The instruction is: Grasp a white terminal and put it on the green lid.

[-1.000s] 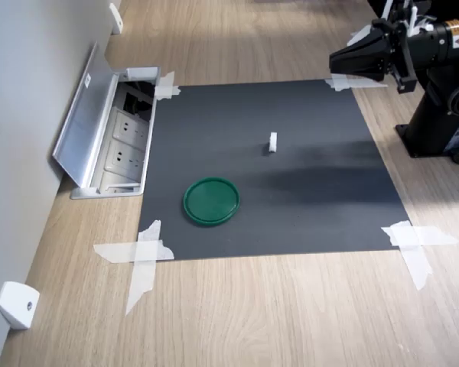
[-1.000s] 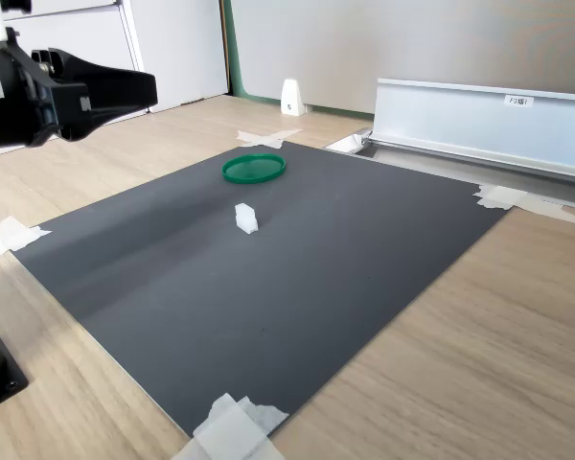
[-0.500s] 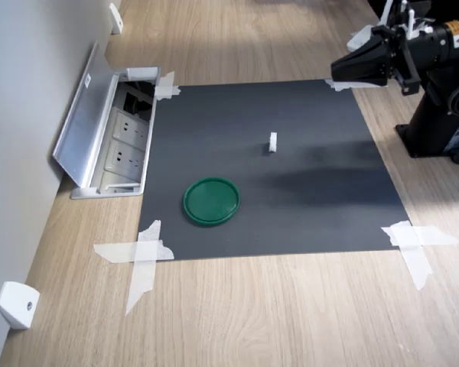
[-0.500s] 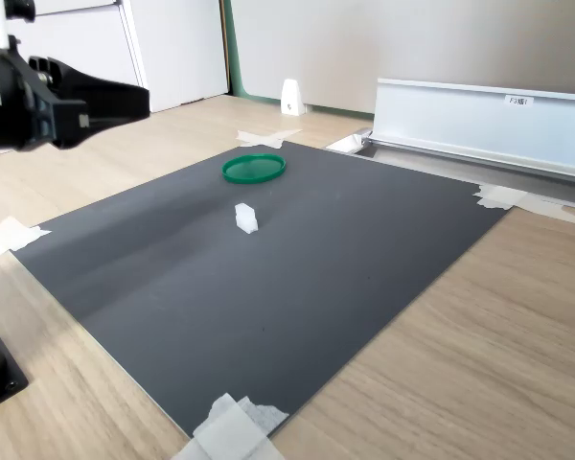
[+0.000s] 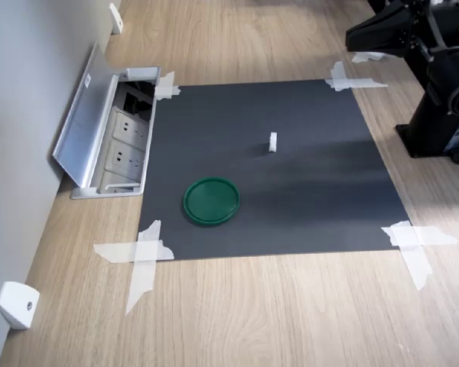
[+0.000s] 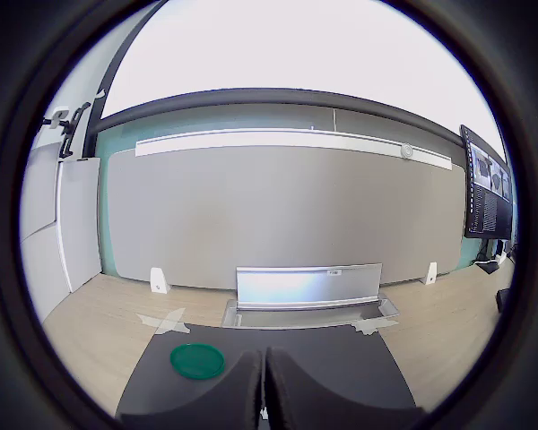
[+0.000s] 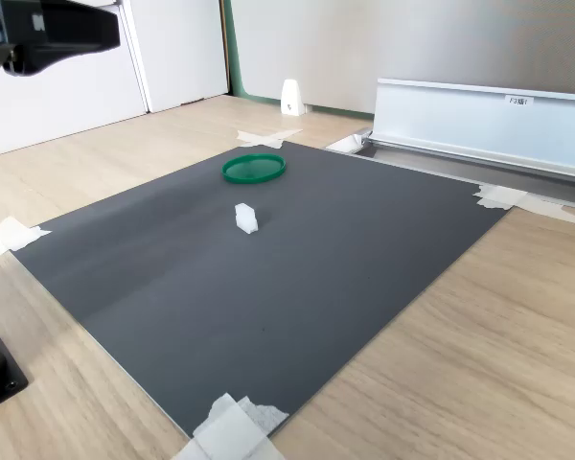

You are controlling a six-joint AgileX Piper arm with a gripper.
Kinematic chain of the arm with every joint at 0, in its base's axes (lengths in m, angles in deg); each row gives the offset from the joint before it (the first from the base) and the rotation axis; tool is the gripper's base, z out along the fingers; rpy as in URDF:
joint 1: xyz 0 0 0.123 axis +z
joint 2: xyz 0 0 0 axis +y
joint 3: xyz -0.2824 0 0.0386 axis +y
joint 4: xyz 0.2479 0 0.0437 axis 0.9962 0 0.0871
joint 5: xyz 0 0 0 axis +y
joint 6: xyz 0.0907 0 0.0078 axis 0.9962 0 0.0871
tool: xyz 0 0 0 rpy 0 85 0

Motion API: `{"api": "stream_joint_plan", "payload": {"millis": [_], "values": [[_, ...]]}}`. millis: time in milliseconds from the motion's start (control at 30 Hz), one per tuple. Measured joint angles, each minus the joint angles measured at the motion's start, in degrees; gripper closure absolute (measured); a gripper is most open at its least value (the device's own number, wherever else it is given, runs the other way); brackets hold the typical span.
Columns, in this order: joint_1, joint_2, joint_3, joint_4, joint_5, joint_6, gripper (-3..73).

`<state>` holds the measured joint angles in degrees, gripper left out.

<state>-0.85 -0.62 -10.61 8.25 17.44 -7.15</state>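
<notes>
One terminal [image 5: 272, 141]: tiny, rigid, likely very light white plastic, alone mid-mat, well apart from lid [image 5: 211, 201]. Grip across its narrow sides. Jaws closed, empty, raised well clear.

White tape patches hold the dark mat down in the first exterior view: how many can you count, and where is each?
4, one at each mat corner: far-left, far-right, near-left and near-right. None seems hidden.

A taped-down dark mat [image 5: 291, 176] lies beside an open socket box [image 5: 115, 141].
</notes>
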Motion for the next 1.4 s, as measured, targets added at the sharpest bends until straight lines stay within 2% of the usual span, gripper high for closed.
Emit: {"api": "stream_joint_plan", "payload": {"millis": [133, 267, 433, 600, 867, 1133, 1400], "values": [[0.00, 0.00, -1.06, 0.43, 3.10, -1.32, 70.3], [0.00, 2.59, -4.96, 1.53, 12.19, -3.76, 70.3], [0.00, 12.53, -12.33, 1.33, 21.26, -6.03, 70.3], [0.00, 24.33, -19.32, -0.53, 26.17, -6.43, 70.3], [0.00, 39.73, -28.99, -6.04, 31.33, -6.65, 70.3], [0.00, 54.92, -35.85, -7.25, 42.96, -6.91, 70.3], [-1.65, 67.42, -38.33, -7.73, 42.22, -6.83, 70.3]]}}
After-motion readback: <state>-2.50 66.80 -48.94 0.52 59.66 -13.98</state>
